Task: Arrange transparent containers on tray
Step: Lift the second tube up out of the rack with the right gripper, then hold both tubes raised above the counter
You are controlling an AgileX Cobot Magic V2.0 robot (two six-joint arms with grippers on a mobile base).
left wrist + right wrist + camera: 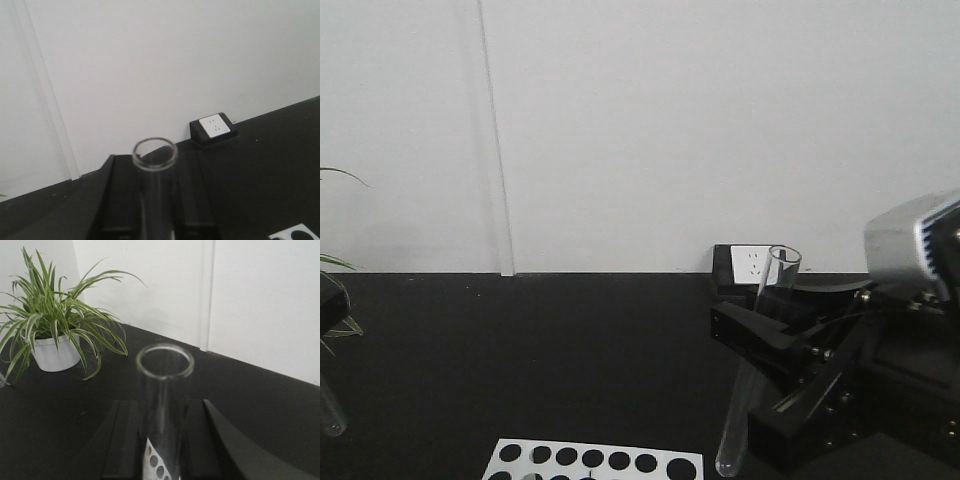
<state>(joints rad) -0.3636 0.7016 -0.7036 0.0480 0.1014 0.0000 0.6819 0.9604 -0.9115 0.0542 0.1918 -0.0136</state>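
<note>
1. Both arms loaded, mid-task: the left gripper (156, 210) is clamped on a test tube (151, 192), open rim facing the camera. The right gripper (765, 335) is closed around a second test tube (742, 410), held rim-up at a slight tilt above the black table (570, 360).
2. Neither tube has reached the white tray, which appears only in part. How many tubes already lie on it cannot be told. On this evidence, carrying over and setting down both tubes is left to do.
3. Only the front view takes in both arms. It shows the right arm's tube at full length and just the rounded bottom of the other at the left edge. The white tray (590, 462) of round holes sits along the bottom edge.
4. The left wrist view shows its tube seated between two dark fingers, with a wall socket (215, 126) close behind.
5. The right wrist view gives the potted plant (52, 340) in full, where the front view catches only leaf tips.
</note>
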